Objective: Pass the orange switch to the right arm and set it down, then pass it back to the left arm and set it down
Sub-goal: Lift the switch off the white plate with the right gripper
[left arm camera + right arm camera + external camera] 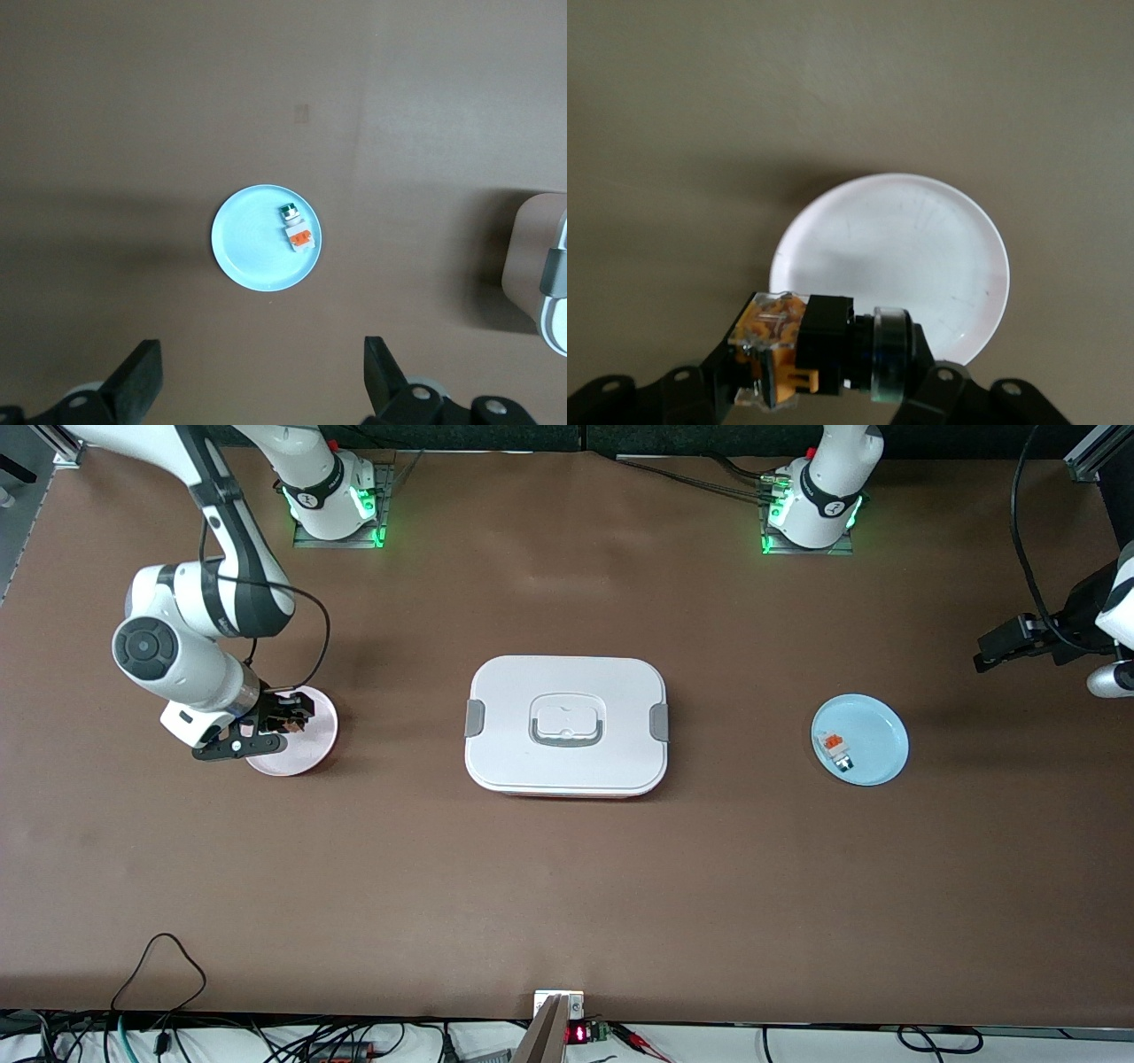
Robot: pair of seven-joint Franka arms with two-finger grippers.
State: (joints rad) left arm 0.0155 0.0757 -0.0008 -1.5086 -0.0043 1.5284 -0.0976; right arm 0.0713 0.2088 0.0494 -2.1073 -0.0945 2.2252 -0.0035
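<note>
You are looking at a brown table (pixel 567 886) with the white box (pixel 567 726) sitting at its middle, lid on and grey latches at both short ends. The two arms are standing at the table's top edge.

The right arm (pixel 204 602) is reaching down toward the right arm's end of the table, and its right gripper (pixel 282 724) is hanging over the pink plate (pixel 306 757). That claw is gripping the orange switch (pixel 806 350): in the right wrist view you are seeing the small black block with its orange part clamped between the black fingers (pixel 939 390), lifted clear above the plate (pixel 904 257), which is showing pale white there.

The left arm (pixel 1112 629) is waiting at the left arm's end of the table, up by the side edge. Its left gripper (pixel 261 390) is standing wide apart, holding nothing, and looking down on the blue plate (pixel 248 257).

The blue plate (pixel 881 753) is lying between the box and the side edge at the left arm's end. On it you are seeing a small white-and-grey piece (pixel 836 749) with an orange top, toward the plate's box-side rim.
</note>
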